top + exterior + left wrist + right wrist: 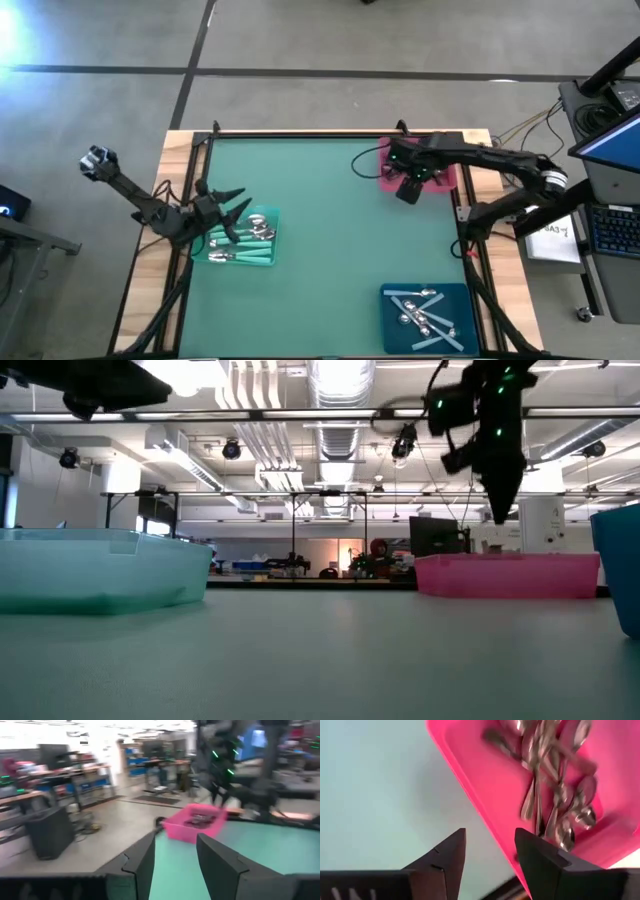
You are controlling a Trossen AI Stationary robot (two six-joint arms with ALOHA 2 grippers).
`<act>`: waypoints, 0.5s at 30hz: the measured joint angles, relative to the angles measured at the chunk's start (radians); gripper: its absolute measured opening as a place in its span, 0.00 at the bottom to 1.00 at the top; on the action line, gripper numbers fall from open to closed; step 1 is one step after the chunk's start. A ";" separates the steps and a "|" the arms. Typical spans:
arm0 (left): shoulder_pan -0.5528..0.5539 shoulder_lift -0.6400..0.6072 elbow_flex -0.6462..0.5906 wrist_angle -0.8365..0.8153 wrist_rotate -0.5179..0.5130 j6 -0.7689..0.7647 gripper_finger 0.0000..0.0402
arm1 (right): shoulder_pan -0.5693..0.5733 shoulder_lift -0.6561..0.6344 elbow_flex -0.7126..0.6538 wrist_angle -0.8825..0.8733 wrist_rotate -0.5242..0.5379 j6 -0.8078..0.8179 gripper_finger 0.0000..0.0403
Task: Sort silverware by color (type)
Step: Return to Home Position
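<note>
Above the bench [340, 240], the right tool [408, 190] is hovering released at the inner edge of the pink bin [384, 172], the left tool [237, 213] released over the teal spoons [255, 236]; seen level, the right is clearing the rim; from its wrist, all-metal spoons [545, 795] are lying just beyond, inside.

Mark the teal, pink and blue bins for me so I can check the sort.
teal bin [100, 572], low view, on its near side wall.
pink bin [505, 576], low view, on its near side wall.
blue bin [622, 565], low view, on its wall.

Ceiling ducts [335, 380] hang above what seem distant workbenches [290, 570].
</note>
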 joint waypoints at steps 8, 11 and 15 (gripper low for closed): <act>-0.328 -0.157 0.000 -0.365 0.002 -0.179 0.32 | 0.046 -0.289 -0.125 0.308 -0.002 0.038 0.37; -0.418 -0.204 0.000 -0.473 -0.001 -0.306 0.32 | 0.061 -0.385 -0.250 0.525 -0.034 0.073 0.36; -0.451 -0.230 0.000 -0.482 -0.012 -0.338 0.32 | 0.088 -0.449 -0.423 0.809 -0.195 0.117 0.36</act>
